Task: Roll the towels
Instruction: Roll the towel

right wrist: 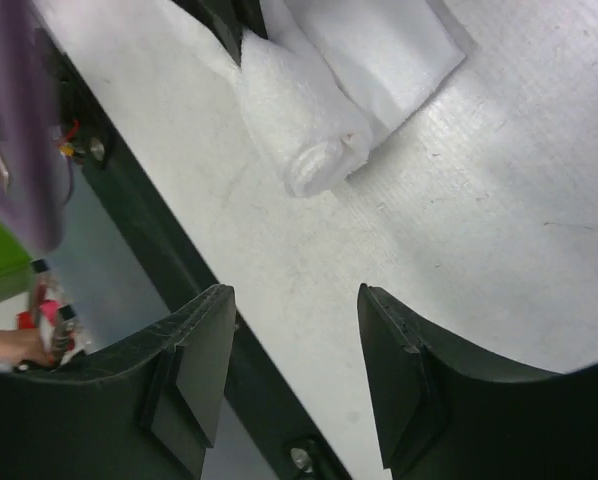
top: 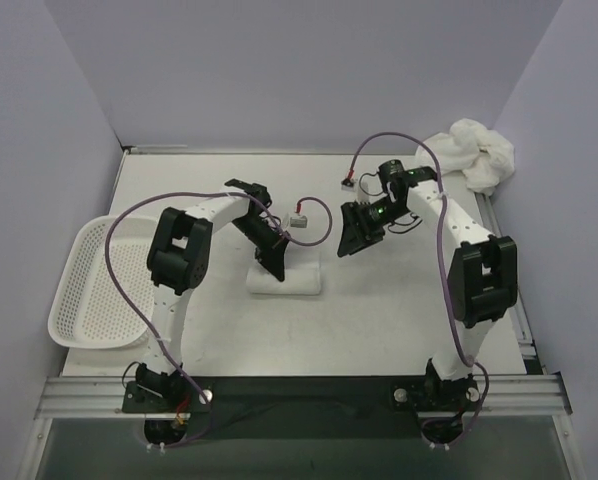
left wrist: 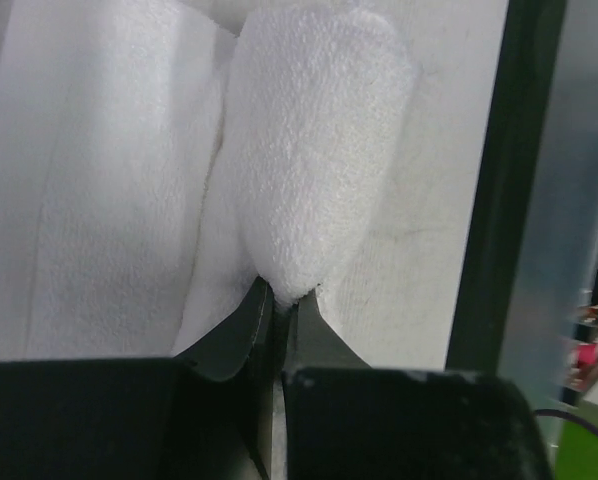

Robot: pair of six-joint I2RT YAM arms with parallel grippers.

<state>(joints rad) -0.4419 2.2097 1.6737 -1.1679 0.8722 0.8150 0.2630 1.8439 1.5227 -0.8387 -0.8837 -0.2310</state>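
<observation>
- At the middle of the table (top: 379,310), your left gripper (top: 275,262) bears down on the rolled towel (top: 287,280). The wrist view shows its jaws pressed together on a pinch of terry cloth near the middle of the roll's length.
- The rolled towel lies between the two arms, its roll running left to right. In the right wrist view, a flat stretch of the same cloth lies beside the roll (right wrist: 304,130).
- Your right gripper (top: 351,235) hangs just right of the roll. Its jaws stand apart with nothing between them, only bare table beneath (right wrist: 294,300).
- A second towel (top: 476,152) sits crumpled in a heap at the far right corner, well apart from both grippers.
- The white perforated basket (top: 79,300) rests at the table's left edge, beside the left arm.
</observation>
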